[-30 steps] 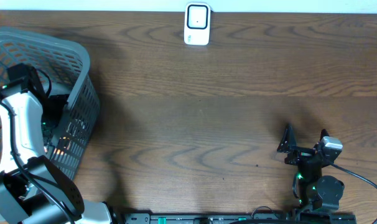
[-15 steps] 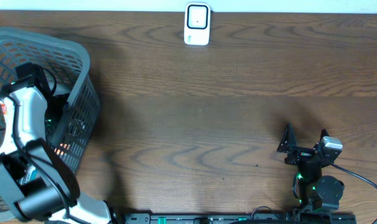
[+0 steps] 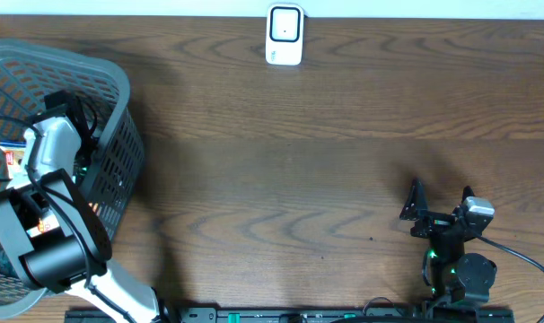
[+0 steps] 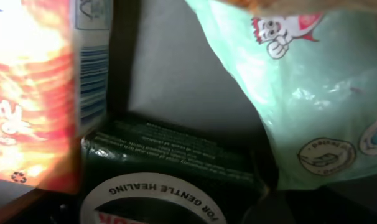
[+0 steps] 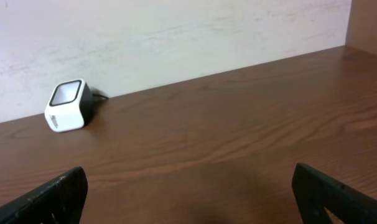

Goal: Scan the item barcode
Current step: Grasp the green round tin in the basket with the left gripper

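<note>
My left arm (image 3: 46,148) reaches down into the grey basket (image 3: 119,85) at the table's left. In the left wrist view an orange-red box (image 4: 33,93) shows a barcode (image 4: 93,84) on its side. A pale green pouch (image 4: 307,93) is on the right, a dark green box (image 4: 170,152) lies below them, and a round white label (image 4: 154,190) sits closest. My left gripper (image 4: 176,214) hangs open just above these items, its fingers only dark shapes at the bottom corners. The white scanner (image 3: 284,34) stands at the far edge. My right gripper (image 5: 191,186) is open and holds nothing.
The basket's mesh walls close in the left arm on all sides. The right arm (image 3: 456,256) rests near the front edge at the right. A pale wall (image 5: 176,37) rises behind the scanner (image 5: 68,104), and bare brown tabletop (image 3: 290,179) lies between basket and right arm.
The left arm has shifted inside the basket, its wrist moving down and slightly right. The right arm has not moved.
</note>
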